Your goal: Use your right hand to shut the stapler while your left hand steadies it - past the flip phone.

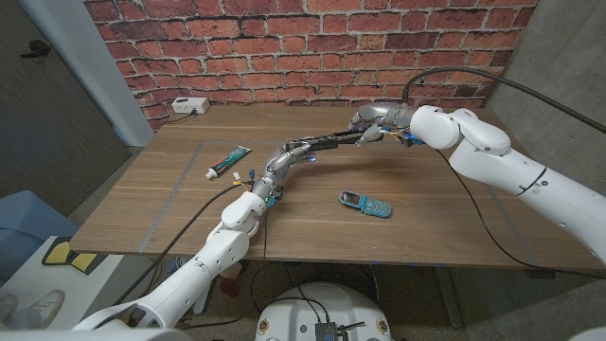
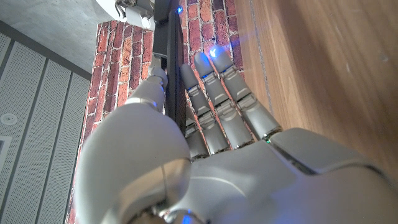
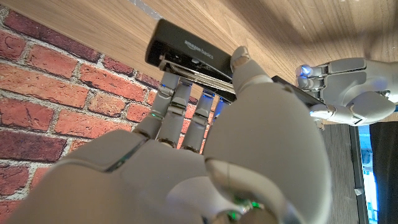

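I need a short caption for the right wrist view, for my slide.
Right hand grips the black stapler while the left hand holds its other end.

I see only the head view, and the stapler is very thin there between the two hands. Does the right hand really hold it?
Observer: Yes. The right wrist view shows the right hand with its thumb on one side of the stapler and its fingers on the other side.
Operator: And the left hand?
Observer: The left wrist view shows the left hand holding the stapler between thumb and fingers.
Operator: Is it shut already?
Observer: It does not look so. In the right wrist view a bare metal rail shows along the black arm.
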